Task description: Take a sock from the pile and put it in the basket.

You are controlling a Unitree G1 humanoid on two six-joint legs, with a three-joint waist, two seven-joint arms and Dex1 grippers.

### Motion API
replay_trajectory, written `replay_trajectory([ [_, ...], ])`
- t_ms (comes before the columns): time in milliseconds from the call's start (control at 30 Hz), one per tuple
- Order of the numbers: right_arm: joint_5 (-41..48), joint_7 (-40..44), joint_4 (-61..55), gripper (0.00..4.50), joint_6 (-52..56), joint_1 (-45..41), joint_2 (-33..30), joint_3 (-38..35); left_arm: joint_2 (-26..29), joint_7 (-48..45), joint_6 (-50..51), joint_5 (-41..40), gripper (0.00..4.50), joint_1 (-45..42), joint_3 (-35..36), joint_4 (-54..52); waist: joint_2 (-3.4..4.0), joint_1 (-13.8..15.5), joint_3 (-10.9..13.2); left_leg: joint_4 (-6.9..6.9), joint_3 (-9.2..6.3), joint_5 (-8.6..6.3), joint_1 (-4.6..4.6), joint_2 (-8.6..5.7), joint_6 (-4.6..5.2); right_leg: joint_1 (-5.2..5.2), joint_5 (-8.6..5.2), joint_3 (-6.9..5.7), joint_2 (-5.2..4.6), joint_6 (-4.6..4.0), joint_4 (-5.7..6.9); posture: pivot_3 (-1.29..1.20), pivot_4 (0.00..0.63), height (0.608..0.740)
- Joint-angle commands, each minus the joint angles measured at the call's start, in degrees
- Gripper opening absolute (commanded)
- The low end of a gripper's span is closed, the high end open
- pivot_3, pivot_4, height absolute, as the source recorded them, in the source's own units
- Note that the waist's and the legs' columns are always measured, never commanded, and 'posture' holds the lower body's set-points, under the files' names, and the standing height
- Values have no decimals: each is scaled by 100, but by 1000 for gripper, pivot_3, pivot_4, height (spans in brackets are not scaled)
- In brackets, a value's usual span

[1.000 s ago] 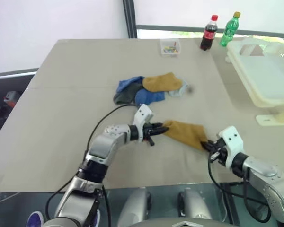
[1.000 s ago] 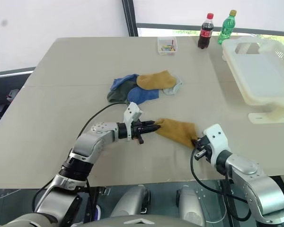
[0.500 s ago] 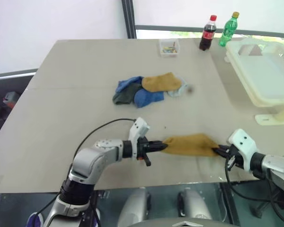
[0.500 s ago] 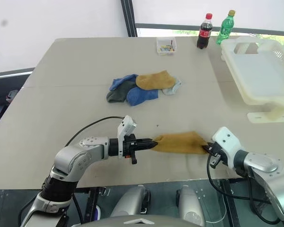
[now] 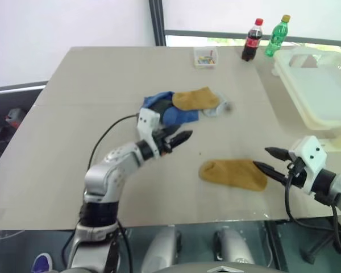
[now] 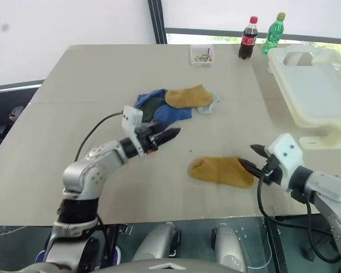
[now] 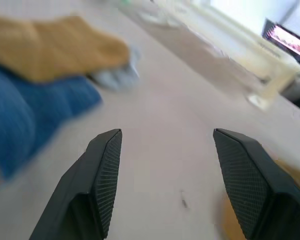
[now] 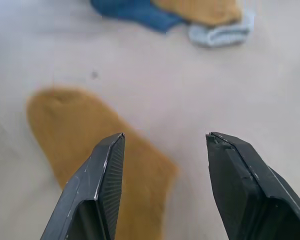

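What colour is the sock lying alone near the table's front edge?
Mustard-yellow sock, clearest in the left eye view.

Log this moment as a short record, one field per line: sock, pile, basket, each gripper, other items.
sock: a mustard-yellow sock lies flat on the table, apart from the pile, held by neither gripper
pile: blue, dark green, grey and yellow socks heaped mid-table
basket: cream-white basket at the table's right edge, no sock visible in it
left gripper: jaws open, raised near the pile
right gripper: jaws open, just right of the loose sock
other items: small clear box, cola bottle, green bottle at the far edge
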Motion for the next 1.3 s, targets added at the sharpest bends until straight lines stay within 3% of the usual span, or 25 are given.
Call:
replay_trajectory([
  [33,-52,-306,-170,2666,-43,-321,97,81,-328,447,-933,907,3161,-685,-525,986,-1,-7,0,0,0,4,0,-3,-7,0,0,1,0,0,-1,0,150,740],
  [200,-447,-720,-194,2666,-89,-713,258,650,-731,759,-2769,2269,3161,-1804,-1316,3005,-2,-15,1,-5,-1,7,-14,-18,-12,-12,1,-3,1,1,-11,0,150,740],
  [367,-626,-1070,-352,2666,-13,-782,469,880,-800,1096,-3971,3021,3161,-2450,-1540,4426,-3,-33,2,-12,2,7,-41,-18,-12,-39,1,5,1,2,-17,0,150,740],
  [833,-686,-1547,-734,2666,279,-782,695,760,-992,1333,-5032,3571,3161,-3486,-1409,6569,-4,-22,3,-8,2,7,-50,-25,-11,-47,1,2,1,4,-11,0,150,740],
  [933,-706,-1558,-730,2666,244,-737,691,697,-1013,1403,-5099,3646,2393,-3573,-1384,6808,-5,-52,3,-9,4,7,-49,-25,-10,-49,1,5,2,4,-7,0,150,740],
  [1100,-764,-1568,-688,2666,109,-711,720,653,-997,1354,-5196,3650,260,-3620,-1295,6982,-5,-65,3,-5,7,7,-49,-24,-10,-55,1,9,3,4,6,0,150,740],
  [1133,-775,-1556,-668,2666,81,-704,720,640,-978,1338,-5213,3638,20,-3617,-1253,6992,-5,-64,3,-4,8,7,-49,-24,-10,-55,1,10,2,4,8,0,150,740],
  [1300,-797,-1511,-600,2666,-4,-690,704,611,-876,1255,-5340,3575,20,-3565,-1114,6926,-5,-64,3,-3,8,8,-49,-24,-11,-56,1,10,2,4,9,0,150,740],
])
